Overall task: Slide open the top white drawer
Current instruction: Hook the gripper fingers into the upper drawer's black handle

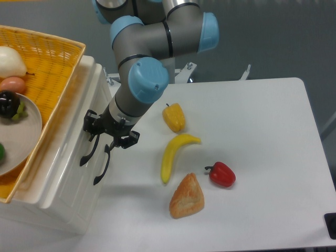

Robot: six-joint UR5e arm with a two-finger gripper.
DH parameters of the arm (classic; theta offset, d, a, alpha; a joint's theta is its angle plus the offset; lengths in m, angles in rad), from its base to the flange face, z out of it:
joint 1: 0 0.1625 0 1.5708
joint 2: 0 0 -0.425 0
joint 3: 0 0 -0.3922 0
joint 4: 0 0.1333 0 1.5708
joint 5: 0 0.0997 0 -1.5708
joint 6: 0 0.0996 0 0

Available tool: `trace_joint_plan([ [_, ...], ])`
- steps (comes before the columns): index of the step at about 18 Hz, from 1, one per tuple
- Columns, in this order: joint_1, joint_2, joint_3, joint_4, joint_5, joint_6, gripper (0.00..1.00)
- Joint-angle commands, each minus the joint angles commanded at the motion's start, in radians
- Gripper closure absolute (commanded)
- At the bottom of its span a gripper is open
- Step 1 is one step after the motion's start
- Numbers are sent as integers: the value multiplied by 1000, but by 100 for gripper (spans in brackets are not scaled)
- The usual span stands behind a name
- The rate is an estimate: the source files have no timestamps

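The white drawer unit stands at the left with its front facing right. The top white drawer [72, 149] appears closed, and its curved black handle [87, 152] is the left of the two. The lower drawer's handle [103, 167] lies just to its right. My gripper [108, 136] hangs right at the upper ends of both handles. It is open, with one black finger [91, 124] on the far side of the handles and the other on the near side. I cannot tell whether it touches either handle.
A yellow wicker basket [58, 63] with a plate and fruit sits on top of the unit. On the table to the right lie a yellow pepper [174, 117], a banana [174, 154], a red pepper [222, 174] and a pastry [187, 197].
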State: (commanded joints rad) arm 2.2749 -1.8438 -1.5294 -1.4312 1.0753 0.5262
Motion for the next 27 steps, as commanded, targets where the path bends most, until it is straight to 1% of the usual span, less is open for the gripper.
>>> trace_joint_plan([
  [3,0,0,0,0,2,2,55],
  [16,0,2,0,0,2,2,64],
  [24,0,3,0,0,2,-2,75],
  [27,0,3,0,0,2,-2,76],
])
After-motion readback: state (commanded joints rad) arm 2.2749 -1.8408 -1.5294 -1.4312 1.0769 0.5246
